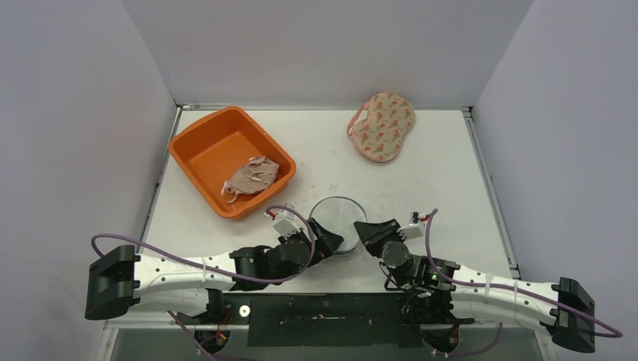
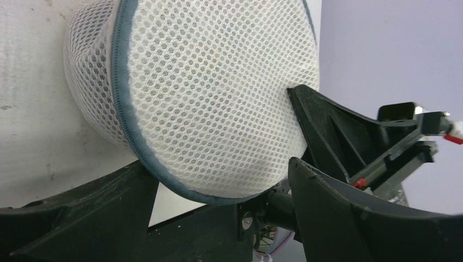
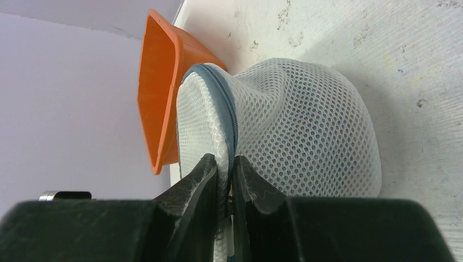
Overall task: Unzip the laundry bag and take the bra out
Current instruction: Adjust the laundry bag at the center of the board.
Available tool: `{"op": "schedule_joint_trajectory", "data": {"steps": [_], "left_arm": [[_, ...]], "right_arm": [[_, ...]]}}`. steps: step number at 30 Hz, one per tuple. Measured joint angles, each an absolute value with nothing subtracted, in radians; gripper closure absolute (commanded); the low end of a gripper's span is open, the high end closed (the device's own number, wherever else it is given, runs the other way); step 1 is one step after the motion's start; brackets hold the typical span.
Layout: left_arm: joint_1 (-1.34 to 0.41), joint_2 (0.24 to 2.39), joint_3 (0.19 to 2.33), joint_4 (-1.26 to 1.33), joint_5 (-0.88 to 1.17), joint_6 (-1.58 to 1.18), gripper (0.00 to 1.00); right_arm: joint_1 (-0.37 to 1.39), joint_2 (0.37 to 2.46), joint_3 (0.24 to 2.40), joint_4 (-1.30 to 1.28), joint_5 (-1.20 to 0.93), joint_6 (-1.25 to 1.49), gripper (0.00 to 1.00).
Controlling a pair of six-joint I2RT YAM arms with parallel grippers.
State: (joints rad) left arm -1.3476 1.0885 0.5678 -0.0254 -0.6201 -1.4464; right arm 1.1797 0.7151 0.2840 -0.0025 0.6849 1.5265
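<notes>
**Laundry bag**: a round, domed pouch of white honeycomb mesh, edged with a grey-blue zip band. It sits on the surface at the near centre and reads as a circle from above. Its mesh wall is dented inward on one side. The visible stretch of zip is closed. The fingers of the right gripper are pinched tight on the zip band at the rim. Contents cannot be made out through the mesh.

**Bra**: beige with pale straps, crumpled in a heap. It lies in the orange tub at the back left, well apart from the bag.
</notes>
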Motion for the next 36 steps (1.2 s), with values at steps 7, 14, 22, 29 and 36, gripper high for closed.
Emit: {"op": "schedule_joint_trajectory", "data": {"steps": [7, 14, 22, 29, 36], "left_arm": [[-1.346, 1.186, 0.593, 0.005, -0.588, -1.428, 0.32], [-1.325, 1.205, 0.599, 0.007, -0.562, -1.387, 0.89], [-1.185, 1.185, 0.607, 0.023, -0.396, -1.263, 1.00], [-0.899, 1.167, 0.592, 0.084, 0.031, -1.044, 1.00], [-0.838, 1.174, 0.648, 0.020, 0.263, -0.853, 1.00]], "right_arm": [[1.181, 0.707, 0.284, -0.017, 0.683, 1.492, 0.89], [1.186, 0.683, 0.284, -0.019, 0.644, 1.396, 0.11], [1.185, 0.563, 0.390, -0.264, 0.599, 1.176, 0.10], [1.165, 0.435, 0.531, -0.422, 0.593, 0.973, 0.10], [1.132, 0.522, 0.543, -0.446, 0.491, 0.850, 0.08]]}}
